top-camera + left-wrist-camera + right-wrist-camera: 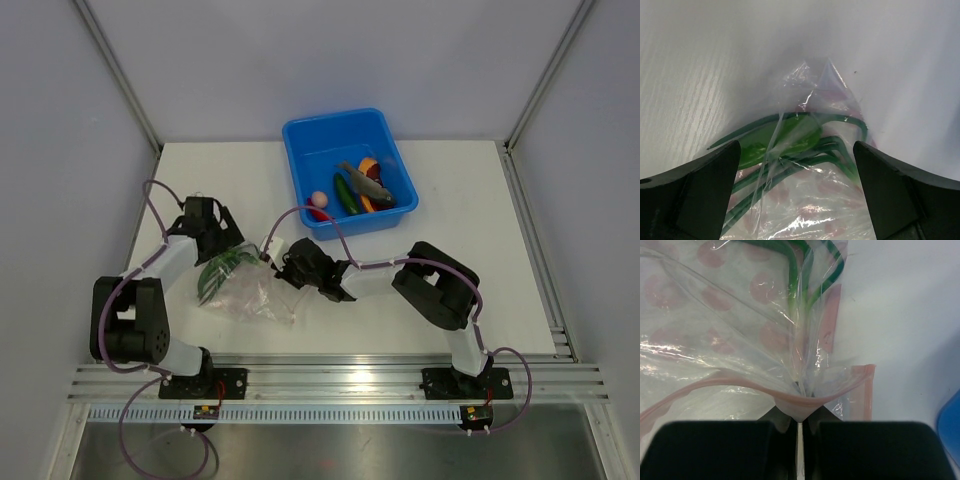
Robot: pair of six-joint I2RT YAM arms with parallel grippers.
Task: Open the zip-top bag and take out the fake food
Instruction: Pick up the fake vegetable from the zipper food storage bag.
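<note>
Pinkish zip strip [866, 395] of the zip-top bag [245, 295], lying on the table [470, 200], is getting pinched by my right gripper [799, 425]; my left gripper [796, 150] is hovering spread wide, and the green onion [790, 132], probably inside, needs fishing out next.

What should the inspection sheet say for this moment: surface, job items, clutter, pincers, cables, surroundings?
Surface: white table, carrying the bag and a tub.
Job's things: zip-top bag crumpled on the table, green onion inside; other fake food lies in the blue tub.
Clutter: nothing seen.
Pincers: left pincer open over the bag; right pincer shut on the bag's mouth edge.
Cables: purple cables loop along both arms.
Surroundings: white walls; metal rail at the near edge.
</note>
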